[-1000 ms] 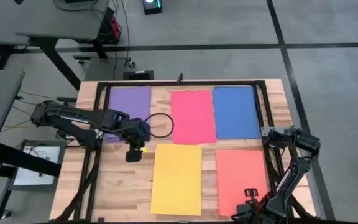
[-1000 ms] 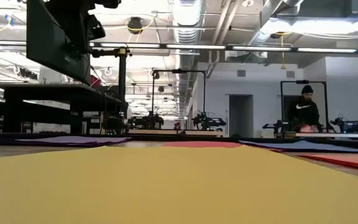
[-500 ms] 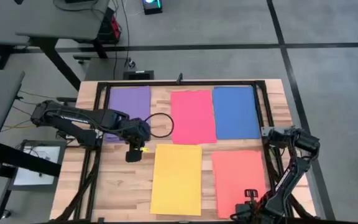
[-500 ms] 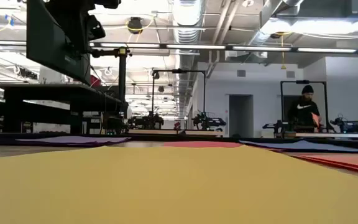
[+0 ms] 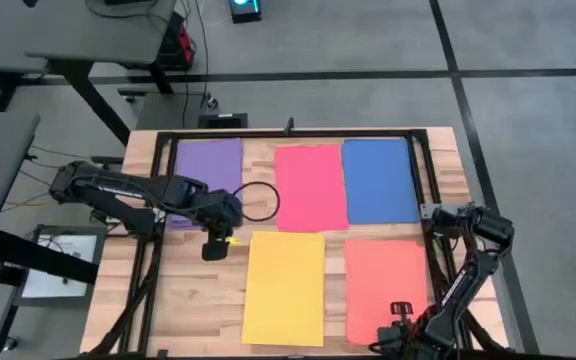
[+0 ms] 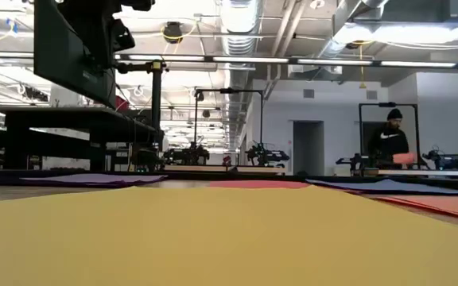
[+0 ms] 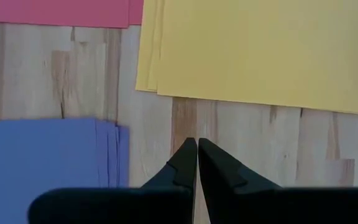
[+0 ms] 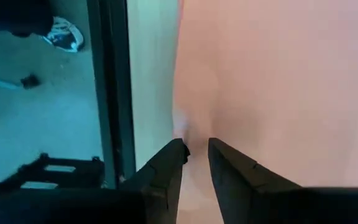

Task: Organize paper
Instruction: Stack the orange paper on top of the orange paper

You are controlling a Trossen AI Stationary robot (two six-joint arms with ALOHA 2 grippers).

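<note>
Right gripper (image 8: 194,152) hangs low over the near edge of the orange paper (image 5: 385,290), its fingers parted by a narrow gap. Left gripper (image 7: 197,149), fingers pressed together, hovers between the purple stack (image 5: 208,175) and the yellow stack (image 5: 284,288); red (image 5: 310,187) and blue (image 5: 379,181) sheets lie flat beyond

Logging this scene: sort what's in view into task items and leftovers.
Job:
purple paper
red paper
blue paper
yellow paper
orange paper
left gripper, shut
right gripper

Lying about:
black cable loop
</note>
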